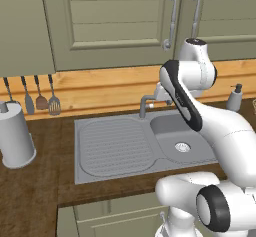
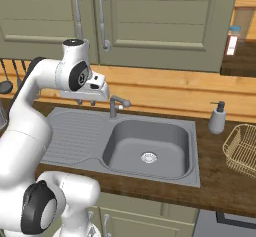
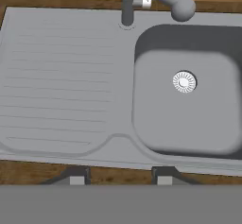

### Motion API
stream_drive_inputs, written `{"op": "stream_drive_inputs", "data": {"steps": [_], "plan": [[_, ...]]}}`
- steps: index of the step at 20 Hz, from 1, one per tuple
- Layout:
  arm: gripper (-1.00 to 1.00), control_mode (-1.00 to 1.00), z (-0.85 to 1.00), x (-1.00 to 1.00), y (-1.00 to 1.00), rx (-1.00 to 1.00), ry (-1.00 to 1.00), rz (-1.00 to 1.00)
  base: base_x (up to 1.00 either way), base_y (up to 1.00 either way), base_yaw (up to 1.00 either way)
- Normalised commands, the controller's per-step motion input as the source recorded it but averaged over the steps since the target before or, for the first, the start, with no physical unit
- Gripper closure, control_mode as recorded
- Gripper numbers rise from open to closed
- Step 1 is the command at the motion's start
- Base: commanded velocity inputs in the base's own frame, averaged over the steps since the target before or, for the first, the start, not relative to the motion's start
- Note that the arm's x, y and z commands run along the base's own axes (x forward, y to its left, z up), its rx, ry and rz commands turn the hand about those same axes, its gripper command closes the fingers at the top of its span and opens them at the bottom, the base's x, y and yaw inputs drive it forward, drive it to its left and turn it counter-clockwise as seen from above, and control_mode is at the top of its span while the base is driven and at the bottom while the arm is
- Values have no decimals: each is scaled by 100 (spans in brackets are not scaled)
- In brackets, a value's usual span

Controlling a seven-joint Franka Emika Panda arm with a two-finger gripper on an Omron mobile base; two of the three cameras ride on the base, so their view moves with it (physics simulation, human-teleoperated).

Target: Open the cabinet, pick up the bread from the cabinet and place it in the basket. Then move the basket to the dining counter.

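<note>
The cabinet (image 1: 120,26) (image 2: 150,21) hangs above the sink with both doors shut, its curved grey handles (image 1: 171,16) (image 2: 103,18) side by side. The bread is hidden. The wire-mesh basket (image 2: 242,148) stands on the worktop at the far right, partly cut off by the frame edge. My gripper (image 2: 86,102) (image 3: 120,176) points down over the sink's draining board, well below the handles. Its fingertips (image 3: 78,176) stand apart with nothing between them. The dining counter is out of view.
A grey sink (image 1: 145,141) with a tap (image 2: 117,105) lies under the hand. A soap dispenser (image 2: 217,118) stands right of it. A white roll (image 1: 15,136) and hanging utensils (image 1: 40,96) are at the left.
</note>
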Motion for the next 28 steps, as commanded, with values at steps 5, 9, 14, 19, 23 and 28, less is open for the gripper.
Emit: {"op": "stream_drive_inputs", "data": {"steps": [5, 9, 14, 19, 23, 28], "plan": [[-100, -100, 0, 0, 0, -2, -2, 0, 0, 0, 0], [-100, -100, 37, 0, -22, -1, -27, 0, 0, 0, 0], [-100, -100, 97, 12, -41, 1, -38, -5, 0, 0, 0], [-100, -100, 100, 5, -35, 8, -51, -5, 0, 0, 0], [-100, -100, 100, 26, -18, 14, -25, -13, 0, 0, 0], [-100, -100, 90, 45, 13, -6, -32, -8, 0, 0, 0]]}}
